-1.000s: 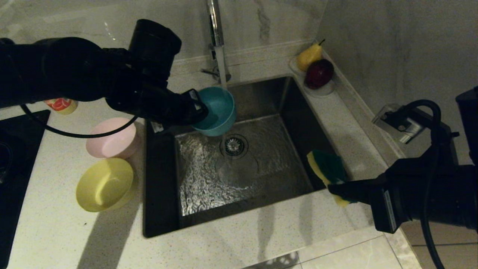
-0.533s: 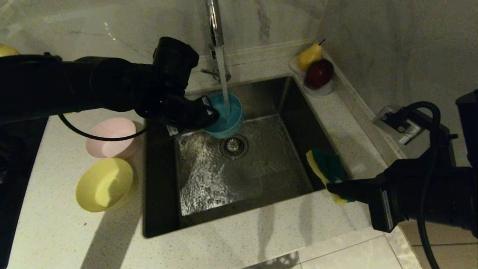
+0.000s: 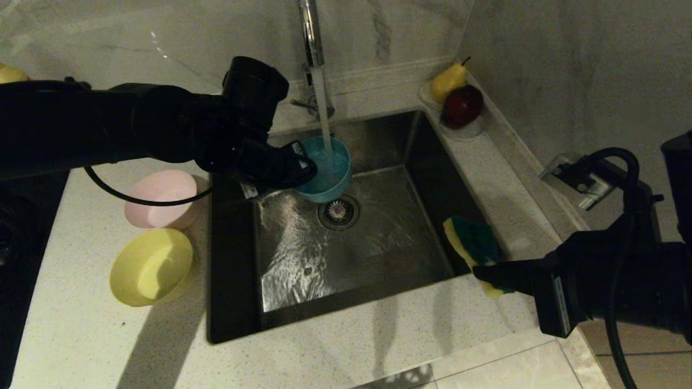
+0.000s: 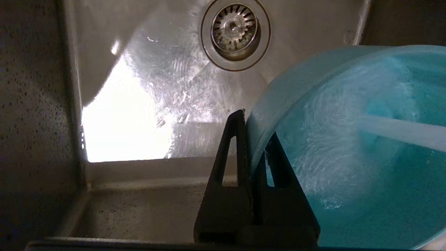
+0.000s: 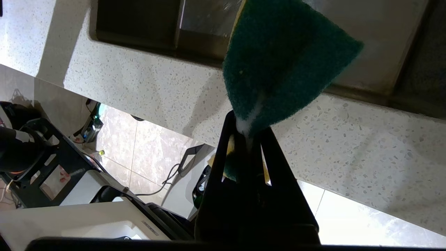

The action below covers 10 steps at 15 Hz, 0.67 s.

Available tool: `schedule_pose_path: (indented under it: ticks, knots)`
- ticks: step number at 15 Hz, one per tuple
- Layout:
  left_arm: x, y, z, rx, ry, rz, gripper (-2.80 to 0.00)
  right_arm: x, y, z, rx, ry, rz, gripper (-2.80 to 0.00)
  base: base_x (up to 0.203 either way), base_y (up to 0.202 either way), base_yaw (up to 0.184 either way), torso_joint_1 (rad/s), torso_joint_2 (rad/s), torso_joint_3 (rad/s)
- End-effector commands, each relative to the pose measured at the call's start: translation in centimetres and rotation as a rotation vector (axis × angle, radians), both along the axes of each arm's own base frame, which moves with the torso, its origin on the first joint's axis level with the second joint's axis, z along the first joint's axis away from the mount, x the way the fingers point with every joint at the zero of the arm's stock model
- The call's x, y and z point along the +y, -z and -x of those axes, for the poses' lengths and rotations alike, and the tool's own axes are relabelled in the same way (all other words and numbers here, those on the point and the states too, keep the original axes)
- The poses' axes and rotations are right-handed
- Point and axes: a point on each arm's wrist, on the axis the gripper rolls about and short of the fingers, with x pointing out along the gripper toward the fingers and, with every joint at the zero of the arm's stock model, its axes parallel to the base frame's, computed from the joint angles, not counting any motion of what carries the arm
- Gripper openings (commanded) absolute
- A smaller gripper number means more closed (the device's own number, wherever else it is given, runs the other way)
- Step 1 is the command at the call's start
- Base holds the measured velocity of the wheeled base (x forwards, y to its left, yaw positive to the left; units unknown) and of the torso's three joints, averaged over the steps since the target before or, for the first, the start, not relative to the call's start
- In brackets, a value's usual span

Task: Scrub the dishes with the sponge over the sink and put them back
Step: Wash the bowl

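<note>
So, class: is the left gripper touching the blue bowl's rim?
Touching. The left wrist view shows the left gripper pinching the blue bowl at its rim, one finger inside, one outside.

Dim scene — harsh glare on the sink floor.

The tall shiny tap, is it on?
On. A stream runs from the tall chrome tap into the light blue plastic bowl.

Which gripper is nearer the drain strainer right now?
Left. The left gripper holds the blue bowl by its rim just above and behind the drain strainer. The right gripper holds the sponge at the sink's near right corner.
</note>
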Motion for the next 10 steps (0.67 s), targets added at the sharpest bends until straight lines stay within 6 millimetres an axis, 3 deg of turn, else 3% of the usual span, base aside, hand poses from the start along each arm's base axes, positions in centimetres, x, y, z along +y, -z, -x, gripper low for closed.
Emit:
schedule_pose_path:
  ticks: [1,10]
  knots:
    - [0.3,-0.7,0.5,-0.009,-0.013,0.023,-2.8,-0.1,-0.2,0.1,-0.005,0.004,-0.004,-2.8,0.0,0.0,0.0,0.0,0.0,0.0]
    - [3.3,-4.8,4.9,-0.171,-0.087,-0.009,-2.8,-0.4,0.0,0.0,-0.003,0.011,0.0,-2.8,0.0,0.0,0.0,0.0,0.0,0.0]
